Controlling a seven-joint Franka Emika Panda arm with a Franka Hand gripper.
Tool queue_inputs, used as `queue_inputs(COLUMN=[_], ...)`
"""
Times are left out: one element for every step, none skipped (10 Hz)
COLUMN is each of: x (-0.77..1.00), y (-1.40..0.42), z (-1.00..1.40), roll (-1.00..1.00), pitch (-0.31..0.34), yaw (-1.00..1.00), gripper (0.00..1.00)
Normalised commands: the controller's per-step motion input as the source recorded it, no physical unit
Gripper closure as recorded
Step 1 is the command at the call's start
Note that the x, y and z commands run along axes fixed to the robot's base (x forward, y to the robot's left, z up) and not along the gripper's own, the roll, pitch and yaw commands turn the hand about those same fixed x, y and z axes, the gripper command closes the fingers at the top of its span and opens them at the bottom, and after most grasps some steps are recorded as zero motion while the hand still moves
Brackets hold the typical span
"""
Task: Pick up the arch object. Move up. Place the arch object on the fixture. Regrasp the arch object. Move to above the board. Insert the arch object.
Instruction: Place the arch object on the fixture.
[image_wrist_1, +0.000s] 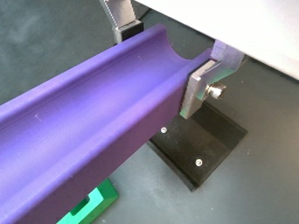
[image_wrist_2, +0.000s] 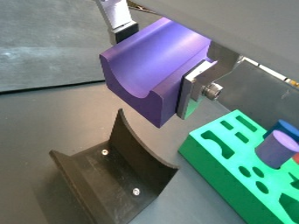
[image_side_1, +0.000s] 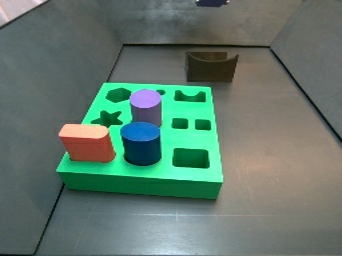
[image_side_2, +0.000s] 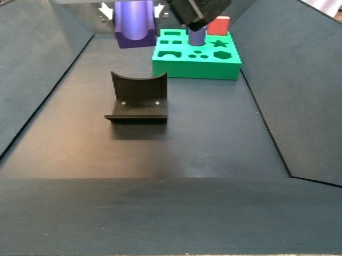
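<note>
Two claw (image_wrist_2: 158, 59) fingers clamp the arch object (image_wrist_2: 149, 70) above the fixture (image_wrist_2: 114, 175).

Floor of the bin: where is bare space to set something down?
Bare floor lies between the fixture and the near wall, also right of it. The board has only a few pegs in it. The end effector, above the fixture, holds the arch object.

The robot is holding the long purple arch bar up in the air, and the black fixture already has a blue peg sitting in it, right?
Not quite. The end effector does hold the purple arch object in the air, but the fixture has nothing in it, as both side views show. The blue peg stands in the green board.
</note>
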Motion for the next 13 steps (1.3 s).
queue_inputs(x=[0.1,0.1,0.11,0.12,0.13,0.14,0.15,0.16,0.18,0.19,0.17,0.14,0.12], y=[0.06,0.07,0.07,0.08,0.08,0.09,0.1,0.1,0.12,0.11,0.1,0.09,0.07], z=[-1.0,-1.0,-1.0,-1.0,-1.0,-1.0,-1.0,-1.0,-1.0,-1.0,-0.9,-0.7,-0.52], roll=[-1.0,-1.0,-1.0,-1.0,-1.0,-0.92,-0.76,-0.6,-0.37,-0.26,-0.21,-0.18,-0.16], pitch=[0.0,-0.022,-0.01,0.005,0.012,0.006,-0.002,-0.003,0.005,0.01,0.012,0.01,0.006], yaw=[-0.18,-0.19,-0.18,-0.17,-0.17,-0.16,-0.14,-0.12,-0.1,-0.08,-0.07,-0.07,-0.07], gripper=[1.0,1.0,1.0,1.0,1.0,1.0,1.0,1.0,1.0,1.0,1.0,1.0,1.0])
